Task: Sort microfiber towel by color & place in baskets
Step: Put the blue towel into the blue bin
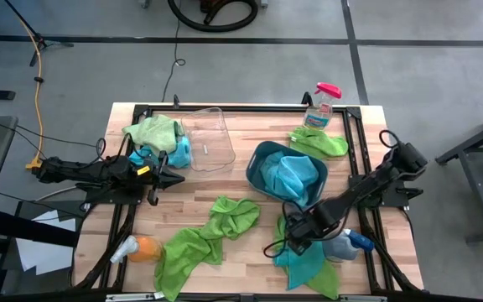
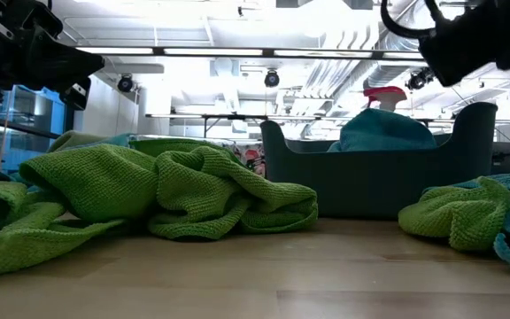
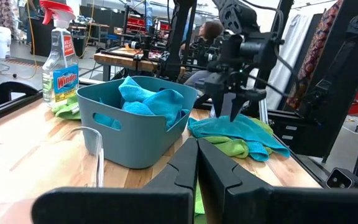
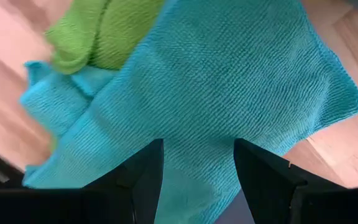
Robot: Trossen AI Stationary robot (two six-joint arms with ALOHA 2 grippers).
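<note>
A blue towel (image 1: 309, 267) lies spread on the table's near right part, over a green towel (image 4: 98, 31). My right gripper (image 4: 197, 168) points down, open, just above this blue towel (image 4: 229, 81); I see no touch. The teal basket (image 1: 258, 159) holds blue towels (image 1: 290, 176). The clear basket (image 1: 208, 138) stands left of it. Other green towels lie at the far left (image 1: 153, 130), far right (image 1: 319, 143) and near middle (image 1: 229, 216). My left gripper (image 3: 197, 152) waits shut at the table's left, level.
A Windex bottle (image 1: 321, 105) stands at the far right edge. An orange spray bottle (image 1: 137, 249) lies near left, and a blue bottle (image 1: 348, 243) lies beside my right gripper. Another blue towel (image 1: 153, 155) lies by my left gripper. Bare wood shows at the table's middle.
</note>
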